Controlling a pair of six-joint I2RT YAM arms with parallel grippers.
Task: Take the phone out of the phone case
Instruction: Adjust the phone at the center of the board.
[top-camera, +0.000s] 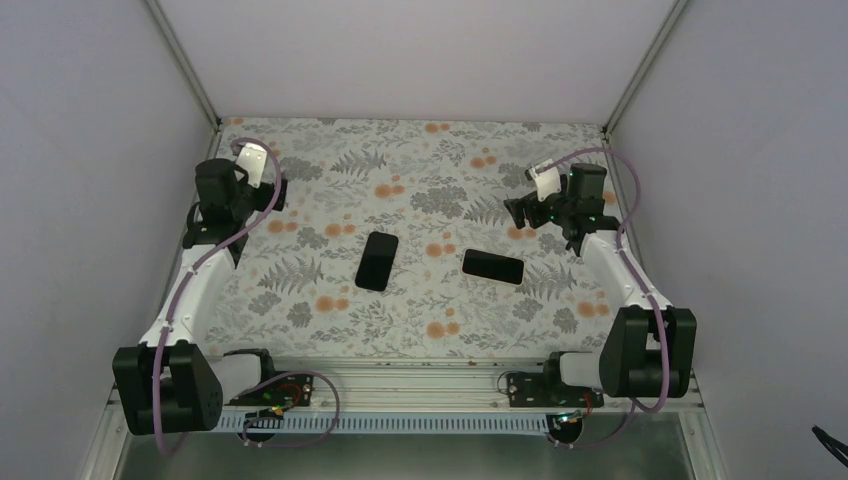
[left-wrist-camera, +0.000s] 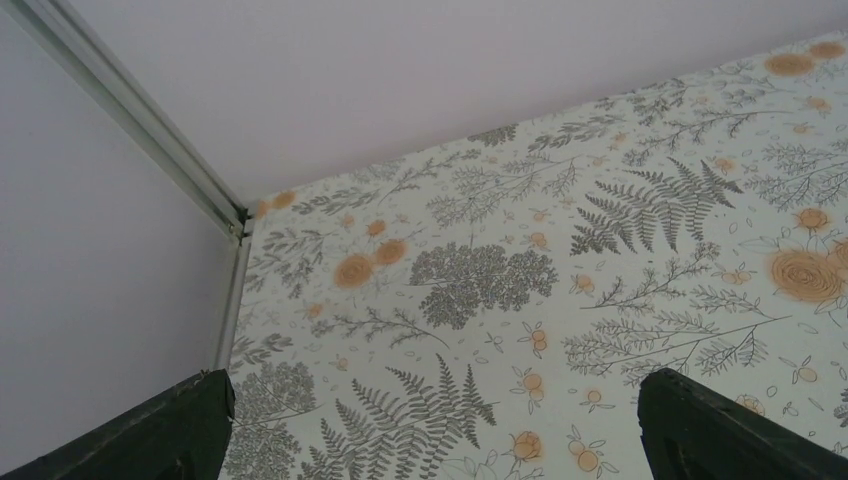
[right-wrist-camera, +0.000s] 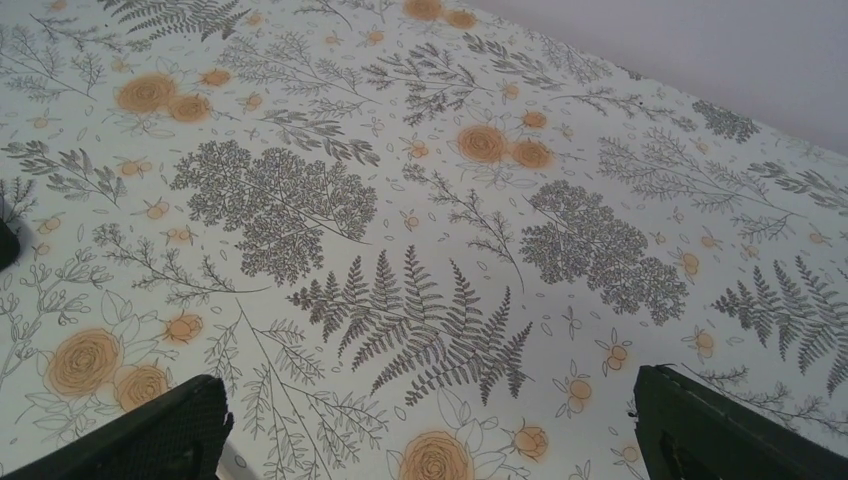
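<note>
Black phone (top-camera: 493, 267), case (top-camera: 377, 260), between left pincer (top-camera: 278, 193), right pincer (top-camera: 517, 211)

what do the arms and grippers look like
Left arm and right arm match: white links between boxy black joints, a purple cable looping along each. Left gripper and right gripper have black wedge-shaped fingers, with a white piece at each wrist.

Matt floral-print table cover (top-camera: 420, 190), matt black plastic left fingers (left-wrist-camera: 150, 435), bare metal rail (top-camera: 400, 378), smooth pale walls (top-camera: 400, 50).

Probably a lab test booth — plain white walls (top-camera: 420, 50), aluminium posts (top-camera: 181, 55), floral-covered table (top-camera: 420, 190).
</note>
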